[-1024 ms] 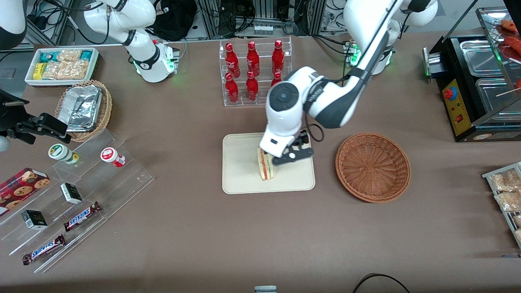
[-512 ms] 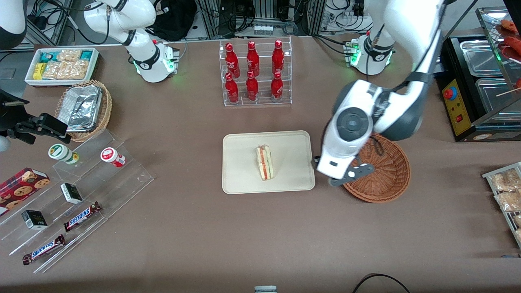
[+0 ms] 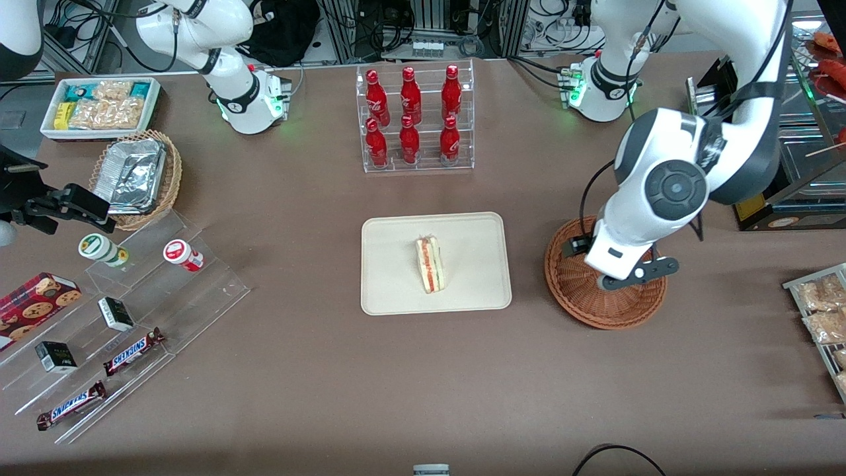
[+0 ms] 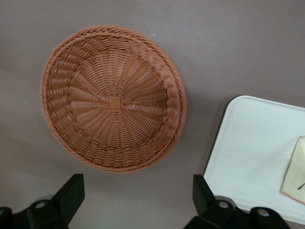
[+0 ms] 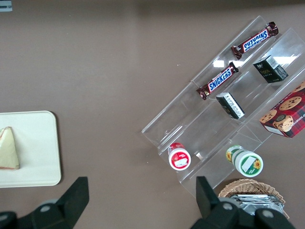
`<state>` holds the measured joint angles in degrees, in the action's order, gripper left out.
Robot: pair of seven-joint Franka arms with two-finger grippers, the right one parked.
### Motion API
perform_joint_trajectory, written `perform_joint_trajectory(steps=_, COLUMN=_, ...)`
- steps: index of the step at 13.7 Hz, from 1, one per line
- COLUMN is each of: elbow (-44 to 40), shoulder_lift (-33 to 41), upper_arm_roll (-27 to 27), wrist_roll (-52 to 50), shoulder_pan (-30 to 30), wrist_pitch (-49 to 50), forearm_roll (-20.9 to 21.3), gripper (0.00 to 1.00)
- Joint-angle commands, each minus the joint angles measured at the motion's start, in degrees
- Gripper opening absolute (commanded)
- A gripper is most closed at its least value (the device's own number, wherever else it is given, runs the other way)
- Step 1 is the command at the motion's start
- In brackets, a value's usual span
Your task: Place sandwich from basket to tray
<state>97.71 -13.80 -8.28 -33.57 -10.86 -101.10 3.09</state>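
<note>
Sandwich [image 3: 430, 264] lay on the tray [image 3: 390, 291], well clear of my claw [image 4: 138, 200], so I judged the placing done. My claw hung spread and empty above the bare basket [image 3: 581, 304], with the tray off toward the parked arm's end.

The front view looks down steeply on the whole table from high up, facing the arms' bases. The left wrist view looks straight down past the gripper [image 4: 136, 202] — its fingers spread wide — which hangs above the basket [image 4: 113, 98], with the tray [image 4: 252, 152] just beside. The right wrist view also faces down, from the parked arm's end. All three views share the tray and the sandwich [image 3: 429, 264] — both wrist views catch only their edge.
</note>
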Motion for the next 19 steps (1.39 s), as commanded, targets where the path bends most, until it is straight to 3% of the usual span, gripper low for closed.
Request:
perform_joint_trajectory(steps=1, elbow=4.6, shoulder_lift=5.1, upper_arm_roll=-2.0, wrist_roll=5.3, shoulder_pan=5.0, wrist_pitch=0.6, forearm_roll=-0.7, gripper=1.0)
perform_joint_trajectory(steps=5, elbow=6.2, shoulder_lift=10.0, upper_arm_roll=-4.2, wrist_roll=14.6, shoulder_pan=9.6, wrist_pitch=6.2, forearm_roll=-0.7, gripper=1.0)
perform_joint_trajectory(steps=10, elbow=6.4, shoulder_lift=14.0, upper_arm_roll=-4.2, wrist_roll=18.5, shoulder_pan=11.7, wrist_pitch=9.8, forearm_roll=-2.7, gripper=1.0)
perform_joint_trajectory(steps=14, elbow=5.3, shoulder_lift=16.5, upper_arm_roll=0.5, wrist_roll=25.4, shoulder_pan=11.7, wrist_pitch=14.3, forearm_roll=-5.1, gripper=1.0)
perform_joint_trajectory(steps=19, elbow=1.4, shoulder_lift=18.6, upper_arm_roll=4.1, wrist_roll=29.8, shoulder_pan=11.6, wrist_pitch=19.9, forearm_roll=-4.3, gripper=1.0)
